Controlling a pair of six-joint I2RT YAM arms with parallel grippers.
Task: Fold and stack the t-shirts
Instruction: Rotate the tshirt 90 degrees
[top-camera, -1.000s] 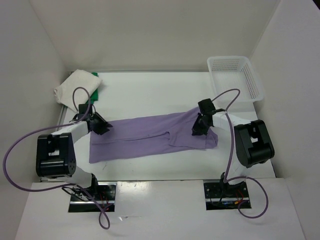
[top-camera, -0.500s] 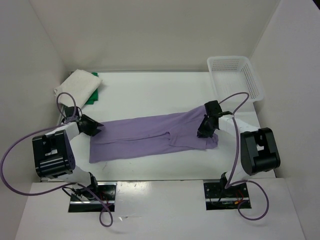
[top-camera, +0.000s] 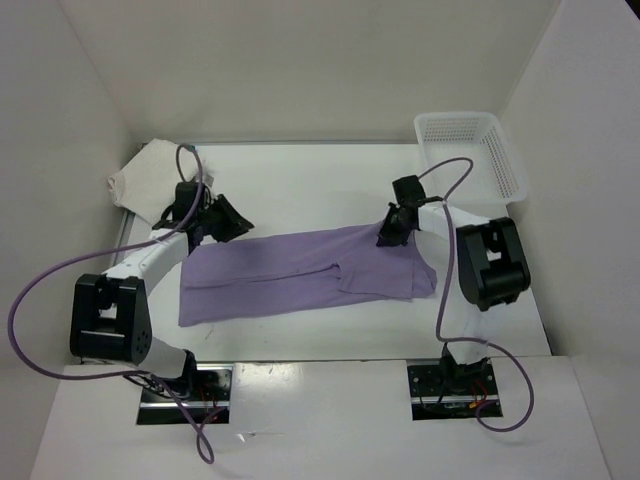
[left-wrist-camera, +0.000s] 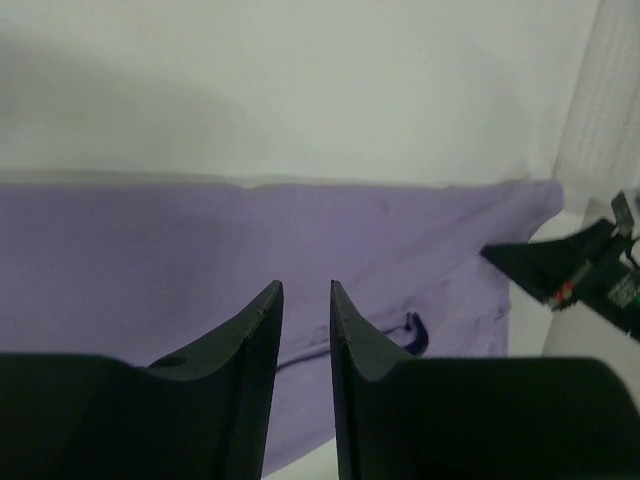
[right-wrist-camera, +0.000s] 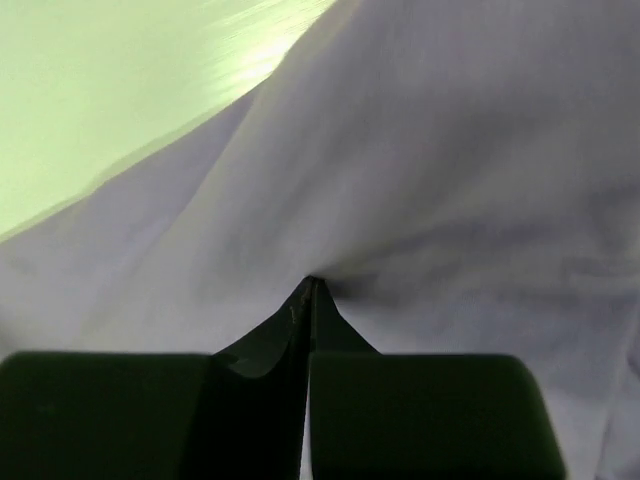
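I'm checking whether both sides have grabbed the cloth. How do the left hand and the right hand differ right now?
The left hand has a gap between its fingers with nothing in it; the right hand is shut but empty, just over the purple t-shirt. The left hand sits by the shirt's far left corner, the right hand near its far right corner. Both are at the shirt's far edge.

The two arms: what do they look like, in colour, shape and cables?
Both the left arm and the right arm have white links, blocky black joint housings and black jaws that taper to points. A loose purple cable loops along each.
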